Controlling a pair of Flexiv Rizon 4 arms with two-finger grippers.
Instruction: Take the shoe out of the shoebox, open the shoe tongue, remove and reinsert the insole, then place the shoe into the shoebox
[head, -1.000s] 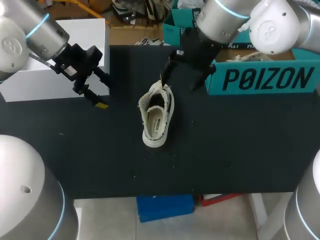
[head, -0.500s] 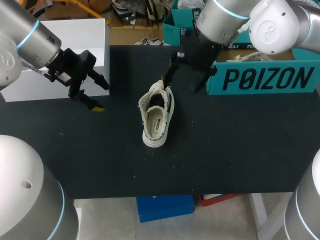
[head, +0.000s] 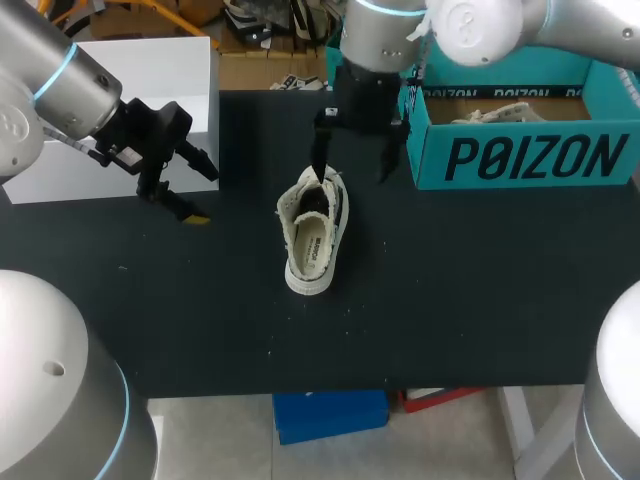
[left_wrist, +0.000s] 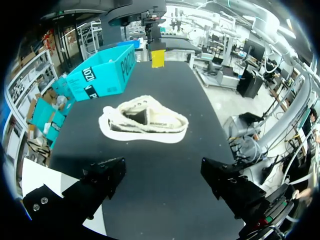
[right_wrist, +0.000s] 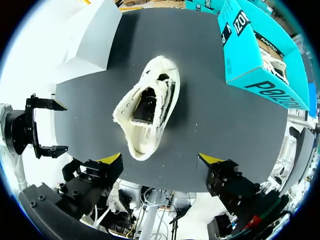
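A cream sneaker (head: 312, 232) with a dark side panel lies on the black table (head: 470, 290), its dark opening facing up. It also shows in the left wrist view as the sneaker (left_wrist: 145, 122) and in the right wrist view as the sneaker (right_wrist: 147, 105). My right gripper (head: 351, 166) hangs open just behind and to the right of the shoe's far end, its yellow-tipped fingers (right_wrist: 111, 159) wide apart with nothing between them. My left gripper (head: 188, 190) stands open to the shoe's left, well apart from it. The teal shoebox (head: 520, 155) stands at the back right.
A white box (head: 130, 110) stands at the back left, behind my left gripper. Another pale shoe (head: 490, 113) lies inside the teal shoebox. The right wrist view shows my left gripper (right_wrist: 42, 132) off to the shoe's side.
My right arm has swung left and turned, with only its gripper's left finger over the shoe's far end. My left gripper drew back a little to the left early on, then kept still.
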